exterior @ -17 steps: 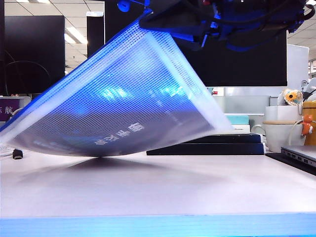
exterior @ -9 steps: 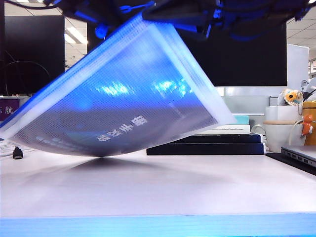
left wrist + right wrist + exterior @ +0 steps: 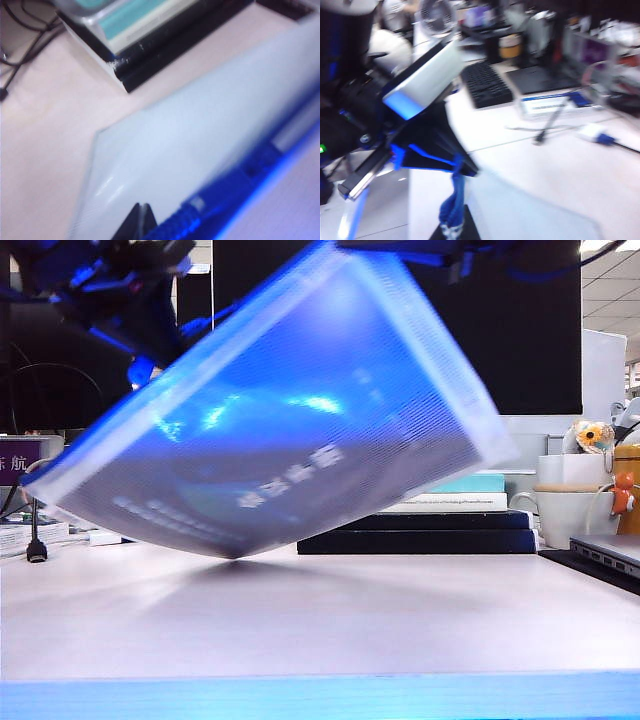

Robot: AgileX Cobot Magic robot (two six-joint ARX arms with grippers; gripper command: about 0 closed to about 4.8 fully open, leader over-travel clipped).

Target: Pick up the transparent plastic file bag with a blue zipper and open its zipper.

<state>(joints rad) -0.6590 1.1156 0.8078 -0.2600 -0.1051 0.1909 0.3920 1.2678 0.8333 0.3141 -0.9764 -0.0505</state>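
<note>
The big translucent mesh-plastic file bag point(image 3: 290, 430) hangs tilted with its lowest corner on the counter point(image 3: 320, 620). Left gripper point(image 3: 142, 220) pinches its blue zipper point(image 3: 225, 195) edge, right gripper point(image 3: 454, 222) clamps the zipper. Pull steadily along the edge.

File bag point(image 3: 290, 430) motion-blurred, its printed characters unreadable; right pincer point(image 3: 456, 220) cut off at frame edge; left pincer point(image 3: 140, 225) in view.

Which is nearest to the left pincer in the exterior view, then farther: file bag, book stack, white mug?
1. File bag: lowest corner still on the table, beside the left pincer, upper left.
2. Book stack: behind, right of centre.
3. White mug: far right.
</note>
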